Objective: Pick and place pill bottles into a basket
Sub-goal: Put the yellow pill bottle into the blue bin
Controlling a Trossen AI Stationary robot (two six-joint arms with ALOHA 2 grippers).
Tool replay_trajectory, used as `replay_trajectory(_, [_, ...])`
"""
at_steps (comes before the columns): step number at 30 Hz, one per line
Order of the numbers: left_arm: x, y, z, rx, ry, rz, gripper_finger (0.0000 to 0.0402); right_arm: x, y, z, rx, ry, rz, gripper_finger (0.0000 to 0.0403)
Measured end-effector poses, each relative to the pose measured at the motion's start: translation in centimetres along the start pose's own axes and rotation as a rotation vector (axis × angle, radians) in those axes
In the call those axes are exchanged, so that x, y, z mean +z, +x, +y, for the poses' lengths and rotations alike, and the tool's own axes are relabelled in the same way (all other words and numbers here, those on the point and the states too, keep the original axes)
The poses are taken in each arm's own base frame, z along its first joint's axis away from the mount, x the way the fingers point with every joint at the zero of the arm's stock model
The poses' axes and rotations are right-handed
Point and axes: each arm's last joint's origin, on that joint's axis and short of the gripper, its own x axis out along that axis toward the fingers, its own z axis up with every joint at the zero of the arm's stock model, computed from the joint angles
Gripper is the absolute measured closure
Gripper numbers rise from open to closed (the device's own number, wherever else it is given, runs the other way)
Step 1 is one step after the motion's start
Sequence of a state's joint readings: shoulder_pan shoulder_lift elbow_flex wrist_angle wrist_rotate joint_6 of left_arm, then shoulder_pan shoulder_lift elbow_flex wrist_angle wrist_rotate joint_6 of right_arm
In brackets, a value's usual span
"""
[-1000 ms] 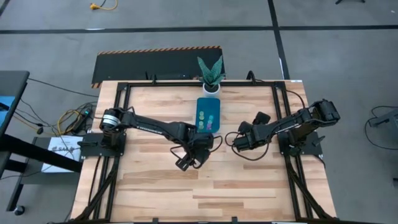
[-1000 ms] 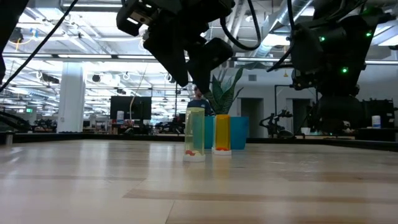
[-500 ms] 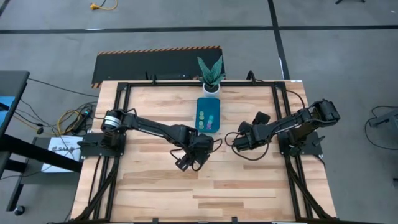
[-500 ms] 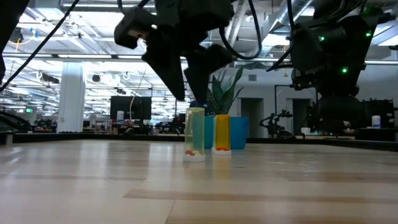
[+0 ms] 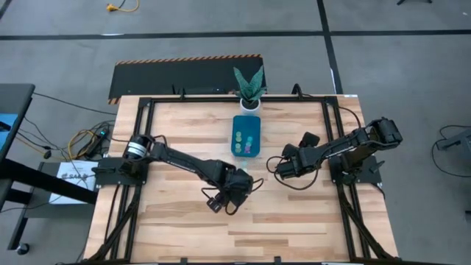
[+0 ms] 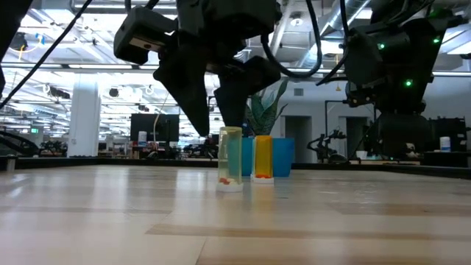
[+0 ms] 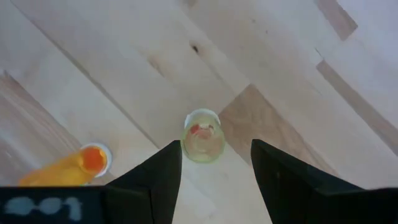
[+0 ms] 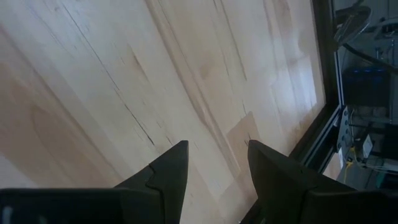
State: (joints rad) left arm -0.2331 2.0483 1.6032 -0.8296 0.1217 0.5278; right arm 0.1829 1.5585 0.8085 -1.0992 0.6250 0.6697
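Note:
A pale yellow-green pill bottle stands upright on the wood. An orange pill bottle stands close beside it. In the low view the pale bottle and the orange one stand in front of the teal basket. The basket holds several small bottles. My left gripper is open and hangs just above the pale bottle, pointing steeply down, with a finger off to either side of the bottle's top. My right gripper waits open over bare wood at the right.
A white pot with a green plant stands at the far edge behind the basket. A black frame runs around the tabletop. Bare wood lies toward the near edge.
My left gripper has moved toward the table's near edge and down, and its fingers now hang over the pale bottle's top. Both bottles have stayed where they stood.

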Motion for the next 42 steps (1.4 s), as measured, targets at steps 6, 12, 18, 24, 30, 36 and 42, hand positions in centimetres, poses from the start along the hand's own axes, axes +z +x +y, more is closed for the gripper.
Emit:
replay_trajectory(6, [0.18,0.01,0.00,0.012,0.008,-0.011,0.0220,-0.03,0.00,0.06,0.019,0.002,0.013,0.0244])
replay_trajectory(12, [0.23,0.00,0.11,0.019,0.024,-0.019,0.0220,-0.04,-0.01,0.11,0.031,0.004,0.020,0.0244])
replay_trajectory(18, [0.32,0.00,0.13,0.024,0.032,-0.027,0.0220,-0.06,-0.01,0.14,0.040,0.004,0.027,0.0244])
replay_trajectory(24, [0.30,-0.02,0.16,0.026,0.032,-0.026,0.0220,-0.06,-0.01,0.14,0.040,0.004,0.027,0.0244])
replay_trajectory(30, [0.29,-0.02,0.19,0.031,0.032,-0.023,0.0220,-0.06,-0.01,0.14,0.040,0.005,0.027,0.0244])
replay_trajectory(36, [0.37,-0.04,0.23,0.037,0.035,-0.031,0.0220,-0.06,-0.01,0.14,0.041,0.005,0.027,0.0244])
replay_trajectory(42, [0.48,0.03,0.28,0.045,0.043,-0.046,0.0220,-0.03,-0.01,0.16,0.042,0.007,0.025,0.0244])
